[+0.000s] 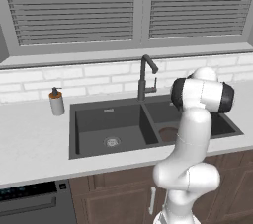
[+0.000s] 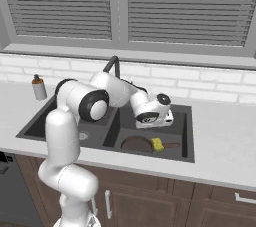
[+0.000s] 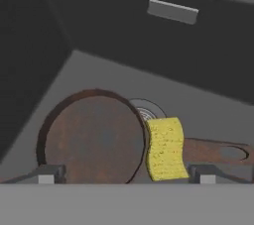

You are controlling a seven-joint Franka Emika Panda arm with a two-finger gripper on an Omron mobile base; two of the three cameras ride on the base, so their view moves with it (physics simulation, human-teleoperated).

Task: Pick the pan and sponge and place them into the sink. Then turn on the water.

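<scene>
1. Both items are already lying in the sink (image 2: 186,121), in its right basin, so as far as I can judge the placing part is done and only turning on the water is remaining.
2. The pan (image 3: 94,137) is sitting flat on the basin floor, a round rusty-brown disc with a darker raised rim, dull and mottled rather than shiny. Its long straight handle is running out toward 3 o'clock in the hand view.
3. The sponge (image 3: 165,148) is resting just at 3 o'clock of the pan bowl, lying across the start of the handle and touching the rim. It is looking yellow and porous here, a soft pitted block with rounded corners.
4. The gripper (image 3: 126,174) is hovering above the two, its tips standing wide apart at either side and gripping nothing.
5. The sink is matte charcoal, hard-edged, with a round metal drain peeking out behind the pan.
6. The faucet (image 1: 146,77), a dark slim gooseneck with a side lever, is standing at 12 o'clock behind the divider, untouched. No water is running yet.
</scene>
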